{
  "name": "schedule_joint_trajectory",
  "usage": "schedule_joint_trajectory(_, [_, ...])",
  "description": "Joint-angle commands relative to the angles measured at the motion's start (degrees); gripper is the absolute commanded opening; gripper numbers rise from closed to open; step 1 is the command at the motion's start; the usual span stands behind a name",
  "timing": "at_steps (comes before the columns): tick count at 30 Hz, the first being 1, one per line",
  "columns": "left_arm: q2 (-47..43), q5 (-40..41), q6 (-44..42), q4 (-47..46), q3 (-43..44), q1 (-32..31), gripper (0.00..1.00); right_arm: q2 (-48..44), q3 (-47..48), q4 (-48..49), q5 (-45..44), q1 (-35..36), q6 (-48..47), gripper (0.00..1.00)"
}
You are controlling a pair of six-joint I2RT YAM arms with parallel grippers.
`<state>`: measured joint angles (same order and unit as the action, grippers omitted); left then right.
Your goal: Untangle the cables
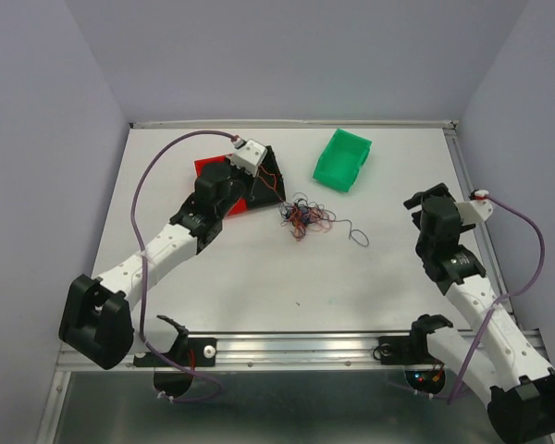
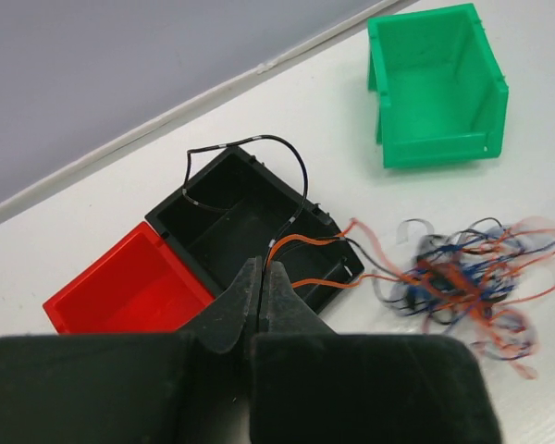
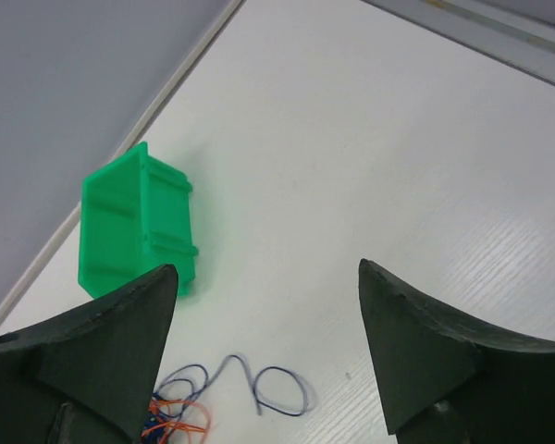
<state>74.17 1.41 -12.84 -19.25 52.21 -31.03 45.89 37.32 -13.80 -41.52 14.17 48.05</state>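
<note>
My left gripper (image 2: 262,276) pinched shut above black bin (image 2: 224,215), apparently on orange strand (image 2: 310,242). Strand runs rightward into cables (image 2: 472,277), tangled just beyond. My right gripper (image 3: 266,268) gapes wide, empty, farther from tangle.

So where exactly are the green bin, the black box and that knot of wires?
green bin (image 2: 439,148), left wrist view, on its near wall.
black box (image 2: 217,199), left wrist view, on its bare floor.
knot of wires (image 2: 462,277), left wrist view, on the dense middle.
</note>
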Motion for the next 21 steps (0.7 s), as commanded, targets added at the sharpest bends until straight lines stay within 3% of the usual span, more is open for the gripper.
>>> schedule_joint_trajectory(1, [-5.0,-9.6,-1.9,-2.8,-1.6,-0.1,0.0,0.0,-0.8,2.9,6.7,-0.3,-5.0,0.84])
schedule_joint_trajectory(2, [-5.4,-12.2,-2.2,-2.7,-1.8,-0.9,0.0,0.8,-1.0,5.4,11.9,-0.3,-11.1,0.84])
schedule_joint_trajectory(3, [-5.5,-12.5,-2.5,-2.6,-2.0,-1.5,0.0,2.4,-1.8,10.6,22.8,-0.3,-13.6,0.84])
schedule_joint_trajectory(9, [-7.0,-16.0,-3.5,-1.7,-2.0,-2.7,0.0,15.4,-2.0,22.2,47.3,1.0,-17.8,0.81])
schedule_joint_trajectory(15, [-10.3,-19.3,-3.0,-0.4,-1.8,-3.1,0.0,25.9,1.3,27.2,46.0,11.8,-21.9,0.83])
schedule_joint_trajectory(21, [-11.7,-21.8,-3.2,-0.3,-2.3,-3.3,0.0,37.7,4.2,33.8,50.3,14.4,-20.0,0.85])
